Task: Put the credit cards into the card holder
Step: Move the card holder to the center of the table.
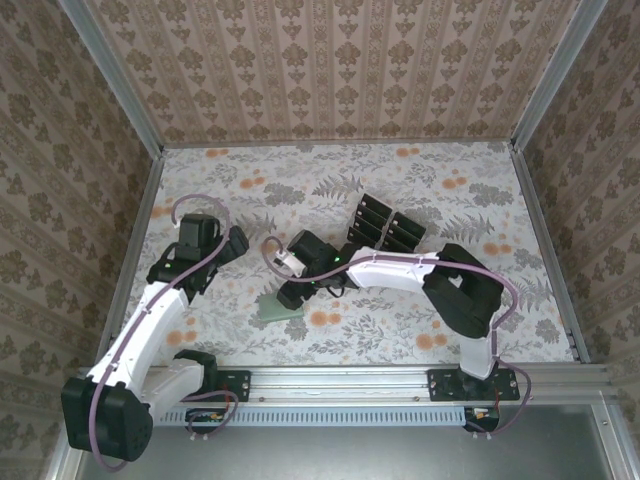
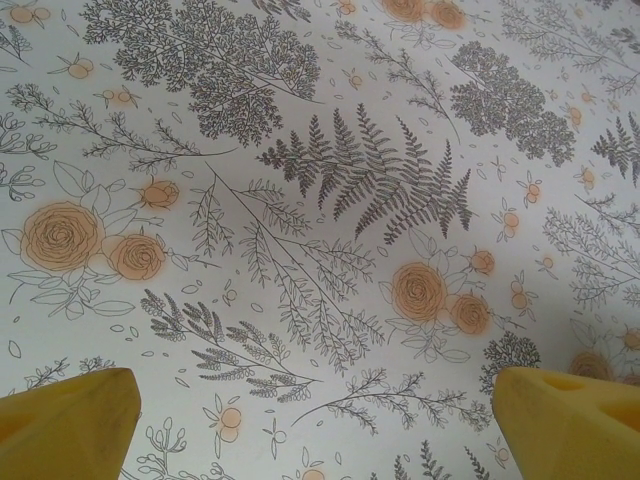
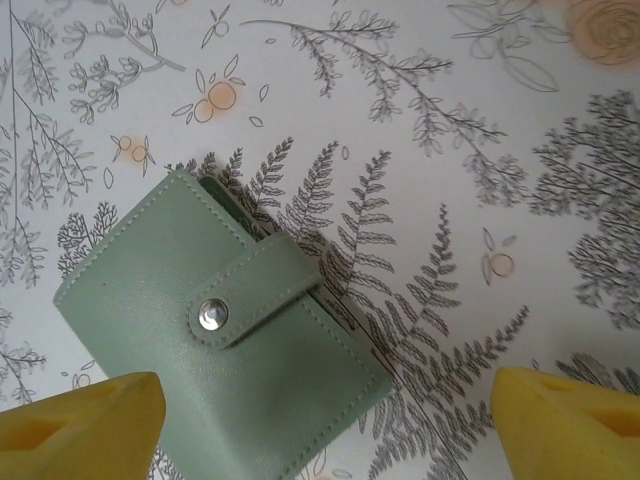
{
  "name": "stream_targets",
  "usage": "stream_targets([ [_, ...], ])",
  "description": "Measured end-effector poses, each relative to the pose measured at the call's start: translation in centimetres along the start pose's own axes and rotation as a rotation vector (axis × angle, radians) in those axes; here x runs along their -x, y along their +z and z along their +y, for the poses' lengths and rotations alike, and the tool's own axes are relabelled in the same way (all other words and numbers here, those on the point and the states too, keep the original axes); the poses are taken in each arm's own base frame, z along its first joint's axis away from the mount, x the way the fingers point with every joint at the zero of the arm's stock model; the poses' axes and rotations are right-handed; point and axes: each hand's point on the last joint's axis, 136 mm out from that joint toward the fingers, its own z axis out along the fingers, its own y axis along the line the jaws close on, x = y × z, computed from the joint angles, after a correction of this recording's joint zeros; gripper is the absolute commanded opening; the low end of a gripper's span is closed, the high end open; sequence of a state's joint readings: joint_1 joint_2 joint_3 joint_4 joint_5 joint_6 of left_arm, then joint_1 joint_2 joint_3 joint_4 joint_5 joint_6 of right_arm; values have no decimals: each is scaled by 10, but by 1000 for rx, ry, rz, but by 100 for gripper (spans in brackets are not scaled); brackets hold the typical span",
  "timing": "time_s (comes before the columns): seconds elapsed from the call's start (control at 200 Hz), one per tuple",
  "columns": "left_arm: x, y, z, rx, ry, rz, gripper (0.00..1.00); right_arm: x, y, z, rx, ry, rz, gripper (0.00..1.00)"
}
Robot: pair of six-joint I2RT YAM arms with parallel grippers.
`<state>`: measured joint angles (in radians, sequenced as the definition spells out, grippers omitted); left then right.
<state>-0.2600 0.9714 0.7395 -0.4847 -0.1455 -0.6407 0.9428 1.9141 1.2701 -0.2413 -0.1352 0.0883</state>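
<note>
Right gripper [image 3: 320, 432] hangs just over the card holder [image 3: 222, 345], yellow fingers [image 3: 80, 425] spread wide and nothing held. The holder lies flat on the floral table [image 3: 450, 120], folded shut with its snap strap [image 3: 255, 288] fastened. Beyond the holder and to its right I see the black credit cards [image 1: 385, 224] standing in rows, well apart from it, with my right arm's wrist lying between; left of the holder my left gripper [image 2: 320, 430] is likewise wide open and empty over bare table, and the enclosure walls [image 1: 130, 250] stand well off.
</note>
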Motion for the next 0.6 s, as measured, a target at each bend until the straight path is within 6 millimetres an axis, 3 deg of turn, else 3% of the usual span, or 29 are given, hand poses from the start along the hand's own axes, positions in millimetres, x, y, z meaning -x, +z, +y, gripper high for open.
stream_targets([
  [0.405, -8, 3, 3, -2, -25, 21, 100, -5, 33, 19, 23, -74, 52, 84],
  [0.6, -8, 4, 4, -7, -30, 25, 100, -5, 38, 17, 0, -68, 55, 70],
])
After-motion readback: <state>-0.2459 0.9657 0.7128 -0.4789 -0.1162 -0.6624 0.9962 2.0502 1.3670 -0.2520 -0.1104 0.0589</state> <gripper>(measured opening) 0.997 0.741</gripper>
